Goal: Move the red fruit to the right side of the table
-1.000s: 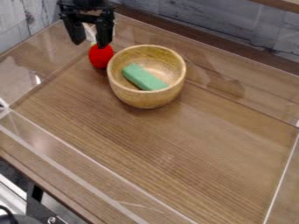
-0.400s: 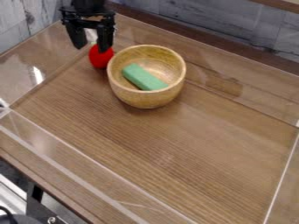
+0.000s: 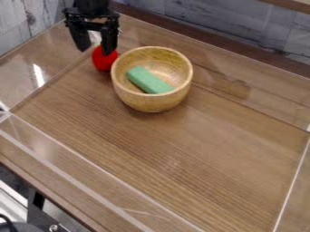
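Observation:
The red fruit [image 3: 103, 59] lies on the brown wood-grain table [image 3: 182, 154] at the far left, just left of the wooden bowl [image 3: 152, 78]. My black gripper [image 3: 93, 40] hangs pointing down directly over the fruit, open, with one finger on each side of its upper part. The fingers hide the fruit's top, so its leafy end does not show. I cannot tell whether the fingers touch the fruit.
The wooden bowl holds a green block [image 3: 150, 80]. Low clear plastic walls [image 3: 24, 54] edge the table on all sides. Bare tabletop stretches across the middle, the front and the right side.
The gripper has sunk slightly over the red fruit; the fruit, the bowl and the block have not moved.

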You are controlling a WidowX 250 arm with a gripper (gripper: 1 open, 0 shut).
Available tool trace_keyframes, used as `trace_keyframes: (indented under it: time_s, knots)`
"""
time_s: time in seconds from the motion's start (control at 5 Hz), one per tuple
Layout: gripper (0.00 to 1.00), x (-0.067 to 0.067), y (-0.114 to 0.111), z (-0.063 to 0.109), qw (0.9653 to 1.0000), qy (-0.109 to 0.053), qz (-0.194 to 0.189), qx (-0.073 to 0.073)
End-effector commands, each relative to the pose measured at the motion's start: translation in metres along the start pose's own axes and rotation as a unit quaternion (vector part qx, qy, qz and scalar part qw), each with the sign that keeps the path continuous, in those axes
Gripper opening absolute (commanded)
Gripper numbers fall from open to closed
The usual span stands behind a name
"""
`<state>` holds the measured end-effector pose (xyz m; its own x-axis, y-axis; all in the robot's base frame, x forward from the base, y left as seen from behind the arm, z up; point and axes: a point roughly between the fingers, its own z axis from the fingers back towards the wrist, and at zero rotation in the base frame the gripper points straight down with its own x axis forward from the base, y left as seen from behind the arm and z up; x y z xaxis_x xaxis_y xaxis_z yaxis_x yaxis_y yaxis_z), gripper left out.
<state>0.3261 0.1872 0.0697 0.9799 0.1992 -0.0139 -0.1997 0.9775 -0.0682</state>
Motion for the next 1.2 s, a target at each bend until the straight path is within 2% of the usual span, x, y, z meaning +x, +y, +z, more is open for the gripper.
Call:
trace_keyframes:
  time_s: [0.0,0.8,1.0]
  knots:
    - [1.0,0.008,0.005,0.017,0.9994,-0.032,-0.001,0.011]
    - [1.0,0.011,0.007,0.012,0.9991,-0.04,0.004,0.011]
    - [0.0,0.011,0.007,0.007,0.9992,-0.037,0.007,0.013]
